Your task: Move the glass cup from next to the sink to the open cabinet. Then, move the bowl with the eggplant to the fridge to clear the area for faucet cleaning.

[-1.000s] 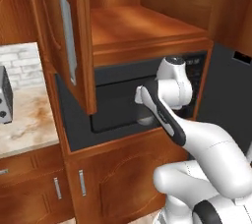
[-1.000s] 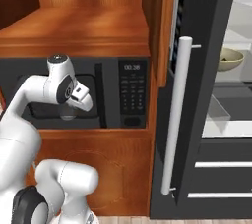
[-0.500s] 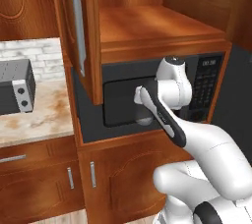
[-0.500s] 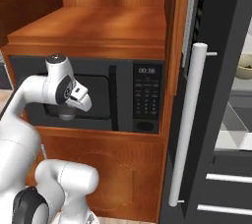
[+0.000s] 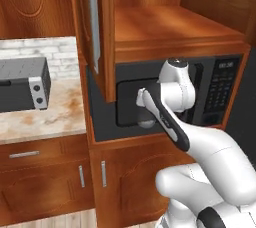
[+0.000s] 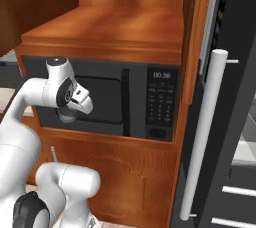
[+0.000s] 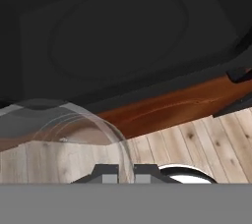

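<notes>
The glass cup point(image 5: 147, 122) is a translucent grey tumbler hanging under my hand in front of the microwave door. My gripper point(image 7: 126, 174) is shut on the glass cup point(image 7: 64, 134), whose rim curves across the lower left of the hand view. From the right base view the cup point(image 6: 67, 116) sits just below the wrist. The open cabinet point(image 5: 170, 24) shows its bare wooden shelf above the microwave, its door point(image 5: 95, 32) swung out to the left. The shelf point(image 6: 110, 27) lies above and right of the hand. Bowl, eggplant, sink and faucet are out of view.
A black microwave point(image 6: 125, 102) fills the niche directly behind the cup. A grey toaster point(image 5: 22, 84) stands on the marble counter point(image 5: 45, 117) at the left. The dark fridge door with a long pale handle point(image 6: 202, 137) stands at the right. Low wooden cabinets point(image 5: 50, 177) sit below.
Both base views have slid sideways with the driving base: toaster and counter come further in at the left, the fridge slips off to the right. The arm keeps its pose, cup still held.
</notes>
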### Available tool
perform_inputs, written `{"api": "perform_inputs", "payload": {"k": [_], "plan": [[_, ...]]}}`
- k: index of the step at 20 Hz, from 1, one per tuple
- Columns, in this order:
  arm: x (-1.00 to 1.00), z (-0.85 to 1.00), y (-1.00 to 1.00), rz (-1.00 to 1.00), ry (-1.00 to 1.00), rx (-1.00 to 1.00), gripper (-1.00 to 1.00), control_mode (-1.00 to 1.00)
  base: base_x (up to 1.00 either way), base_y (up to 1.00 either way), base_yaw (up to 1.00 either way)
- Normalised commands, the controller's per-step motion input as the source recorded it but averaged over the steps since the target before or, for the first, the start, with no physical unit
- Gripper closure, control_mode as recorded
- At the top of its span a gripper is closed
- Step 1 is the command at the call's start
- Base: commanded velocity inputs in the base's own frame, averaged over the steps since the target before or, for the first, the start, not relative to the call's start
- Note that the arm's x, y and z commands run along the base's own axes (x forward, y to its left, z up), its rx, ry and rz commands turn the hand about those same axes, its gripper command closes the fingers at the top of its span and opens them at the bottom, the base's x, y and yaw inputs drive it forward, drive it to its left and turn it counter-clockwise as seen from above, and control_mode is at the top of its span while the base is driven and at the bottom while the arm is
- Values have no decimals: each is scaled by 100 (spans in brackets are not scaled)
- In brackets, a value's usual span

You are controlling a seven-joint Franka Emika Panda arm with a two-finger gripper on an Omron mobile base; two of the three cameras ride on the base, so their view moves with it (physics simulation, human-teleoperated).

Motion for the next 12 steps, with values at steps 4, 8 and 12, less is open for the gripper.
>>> {"api": "perform_inputs", "payload": {"k": [4,8,12], "plan": [[0,0,0,0,0,0,100,100,79,0,-1],[-4,24,0,0,0,1,100,-100,13,0,-1],[-84,100,-10,-3,8,22,100,-100,0,0,0]]}}
